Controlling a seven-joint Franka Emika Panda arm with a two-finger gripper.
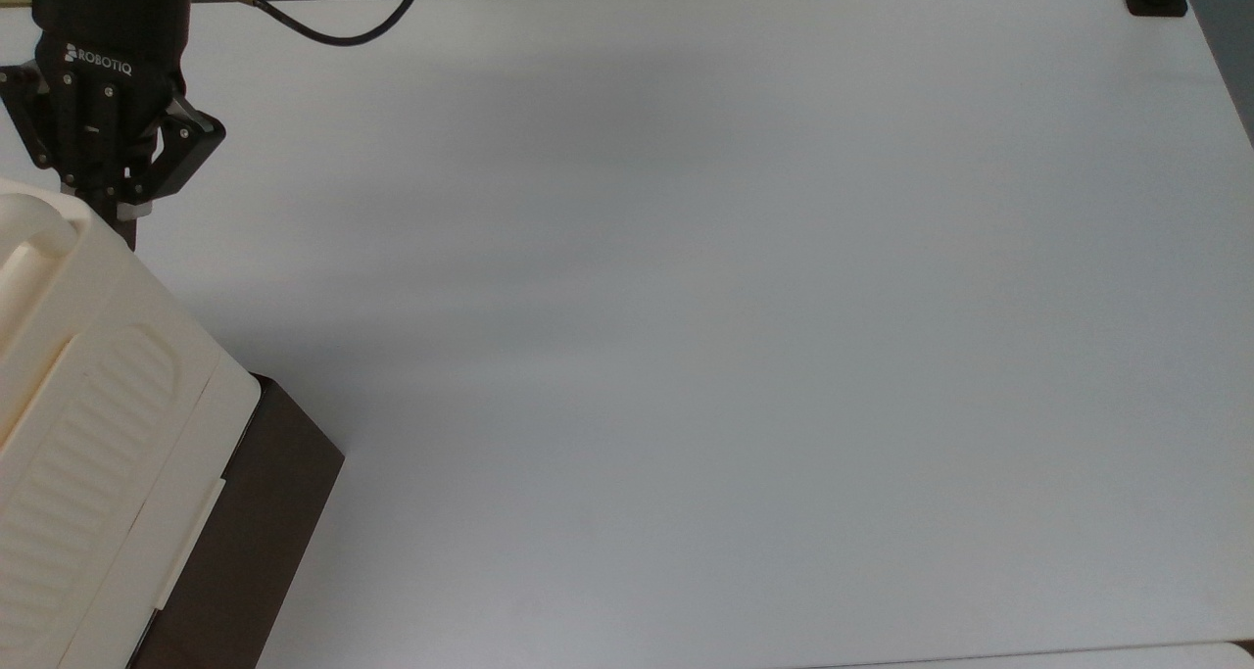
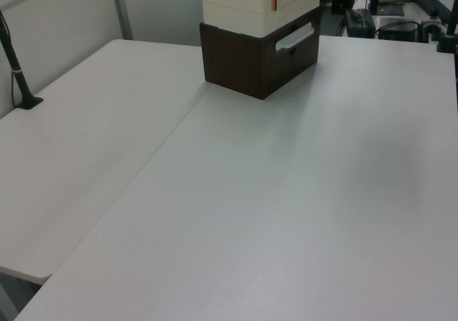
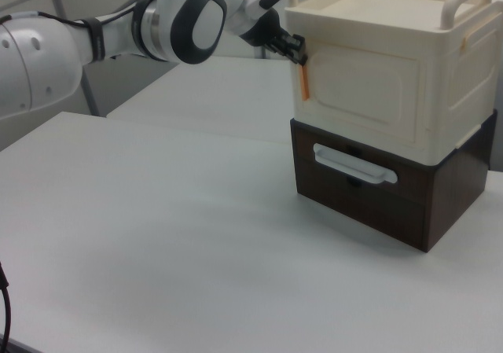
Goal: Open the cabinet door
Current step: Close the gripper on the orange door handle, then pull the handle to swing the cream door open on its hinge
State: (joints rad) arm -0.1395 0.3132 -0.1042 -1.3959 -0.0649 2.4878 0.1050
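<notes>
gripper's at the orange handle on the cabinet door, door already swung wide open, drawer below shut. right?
Not quite: the cabinet door is closed, flush with the cabinet front in the right view. The rest holds: the gripper is at the orange handle, and the drawer below is shut.

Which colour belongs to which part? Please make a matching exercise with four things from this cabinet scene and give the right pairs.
Things:
1. cabinet door
2. drawer front under the door
3. drawer handle
4. tab at the door's edge, beside the gripper

Colours:
A. orange
B. dark brown
C. cream-beige
D. white

Right pairs: 1-C, 2-B, 3-D, 4-A
</notes>
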